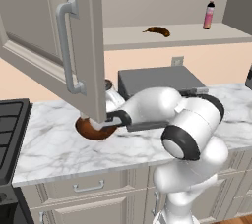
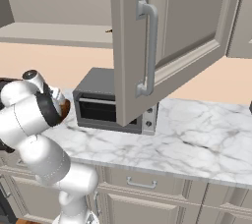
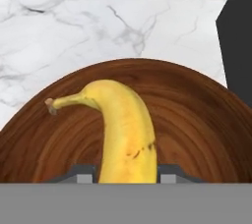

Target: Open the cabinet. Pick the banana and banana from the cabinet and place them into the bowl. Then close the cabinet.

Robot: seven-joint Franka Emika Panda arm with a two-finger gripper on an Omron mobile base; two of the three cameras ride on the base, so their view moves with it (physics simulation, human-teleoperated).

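Note:
A yellow banana [image 3: 125,125] sits between my gripper's [image 3: 127,174] two fingertips [image 3: 83,171], which press on its sides. It hangs just over the hollow of the dark wooden bowl [image 3: 197,120]. From the left base the bowl [image 1: 91,128] stands on the marble counter, with the gripper [image 1: 106,120] over it, partly hidden by the open cabinet door [image 1: 54,36]. The dark brown banana [image 1: 158,31] lies on the cabinet shelf. Both cabinet doors stand open; the right one [image 2: 167,36] swings out over the counter.
A grey box oven [image 1: 157,80] stands on the counter right of the bowl. On the shelf's right end a pink bottle [image 1: 209,15] stands upright. A black stove [image 1: 10,129] borders the counter on the left. The open doors hang low over the arm.

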